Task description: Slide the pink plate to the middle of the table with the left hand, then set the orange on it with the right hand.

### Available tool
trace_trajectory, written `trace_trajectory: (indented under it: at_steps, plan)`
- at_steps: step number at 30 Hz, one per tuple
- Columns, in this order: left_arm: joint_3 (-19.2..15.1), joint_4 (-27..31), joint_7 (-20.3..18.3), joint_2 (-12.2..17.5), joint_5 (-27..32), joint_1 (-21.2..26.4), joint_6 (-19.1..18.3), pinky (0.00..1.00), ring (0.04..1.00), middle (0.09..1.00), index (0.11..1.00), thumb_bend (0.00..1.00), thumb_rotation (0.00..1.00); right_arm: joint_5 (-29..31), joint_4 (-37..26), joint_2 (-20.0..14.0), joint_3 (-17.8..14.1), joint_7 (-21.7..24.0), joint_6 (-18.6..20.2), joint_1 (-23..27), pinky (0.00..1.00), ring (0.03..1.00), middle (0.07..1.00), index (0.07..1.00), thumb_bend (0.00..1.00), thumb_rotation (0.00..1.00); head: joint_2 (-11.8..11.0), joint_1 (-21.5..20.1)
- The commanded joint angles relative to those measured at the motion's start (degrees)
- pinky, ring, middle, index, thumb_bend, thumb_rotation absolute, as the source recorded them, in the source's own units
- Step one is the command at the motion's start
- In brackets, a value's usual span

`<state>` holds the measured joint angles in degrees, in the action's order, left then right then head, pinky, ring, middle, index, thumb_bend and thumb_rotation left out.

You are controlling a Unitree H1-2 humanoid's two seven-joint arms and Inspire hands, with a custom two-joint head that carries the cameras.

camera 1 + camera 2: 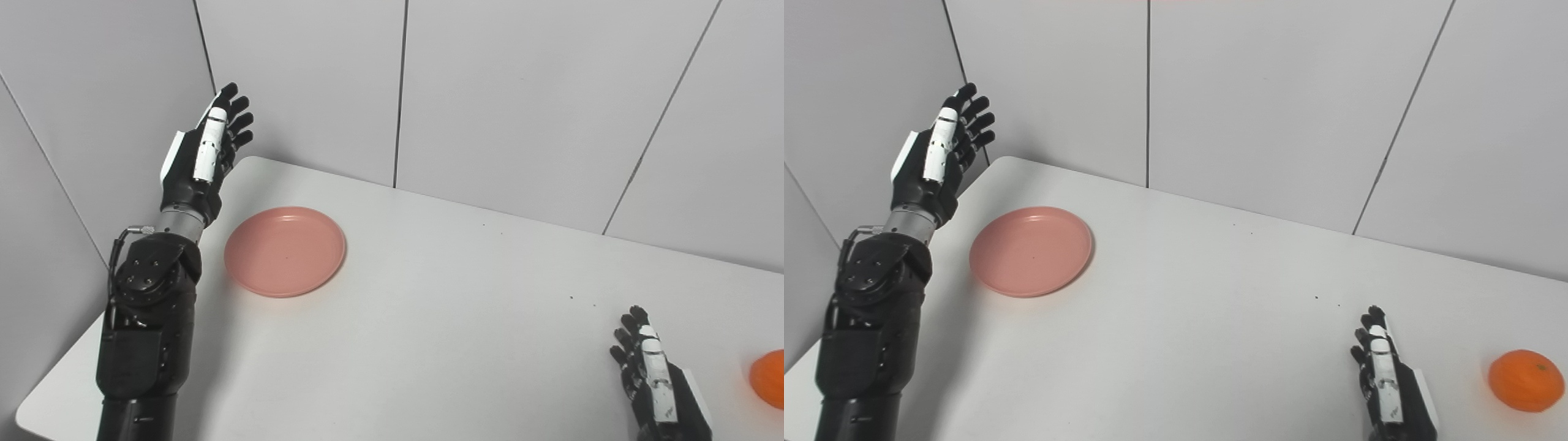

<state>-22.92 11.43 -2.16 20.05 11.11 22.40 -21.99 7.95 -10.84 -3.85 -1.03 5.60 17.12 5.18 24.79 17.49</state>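
Two head cameras set side by side look down and forward at close range over a white table (465, 294) toward grey wall panels (1262, 104), sharing nearly the whole tabletop, though the right one sees more of the table's near right corner.

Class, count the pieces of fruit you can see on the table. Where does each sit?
1. A single orange sits near the table's right edge, just right of the right hand. Nothing appears hidden.

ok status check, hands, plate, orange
Left hand open, raised beside pink plate, no contact. Right hand open, empty. Orange at right, untouched. Middle of table unobstructed.
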Motion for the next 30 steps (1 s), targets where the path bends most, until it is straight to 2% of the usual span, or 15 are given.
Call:
trace_trajectory:
  at_steps: [1,6,9,18,30]
  plan:
    - [-0.90,0.29,0.43,1.70,1.38,1.15,1.07,0.93,0.929,0.935,0.922,0.33,1.00,0.01,-1.65,-0.26,-0.28,-0.03,-1.44,1.12,1.00,1.000,1.000,1.000,0.17,1.00,0.08,0.06]
    - [-2.13,-2.06,0.42,2.90,1.88,0.36,1.49,0.93,0.930,0.934,0.924,0.30,1.00,0.22,-1.64,-0.41,-0.26,0.29,-1.52,1.21,1.00,1.000,1.000,1.000,0.18,1.00,0.21,0.10]
    - [-2.70,-2.97,0.87,2.91,2.19,0.11,0.92,0.93,0.929,0.931,0.922,0.30,1.00,0.07,-2.25,-0.28,-0.31,-0.04,-0.51,1.15,1.00,1.000,1.000,1.000,0.17,1.00,0.27,0.15]
    - [-3.26,-6.43,0.52,3.35,3.43,-1.08,0.84,0.94,0.929,0.929,0.913,0.28,1.00,-0.12,-2.07,-0.47,-0.25,0.13,-0.92,1.21,1.00,1.000,1.000,1.000,0.17,1.00,0.34,0.37]
    - [-2.75,-13.09,-0.88,4.57,4.28,-2.45,3.81,0.94,0.927,0.927,0.920,0.28,1.00,-0.17,-2.10,-0.80,-0.19,0.30,-0.96,1.20,1.00,1.000,1.000,1.000,0.17,1.00,0.40,0.37]
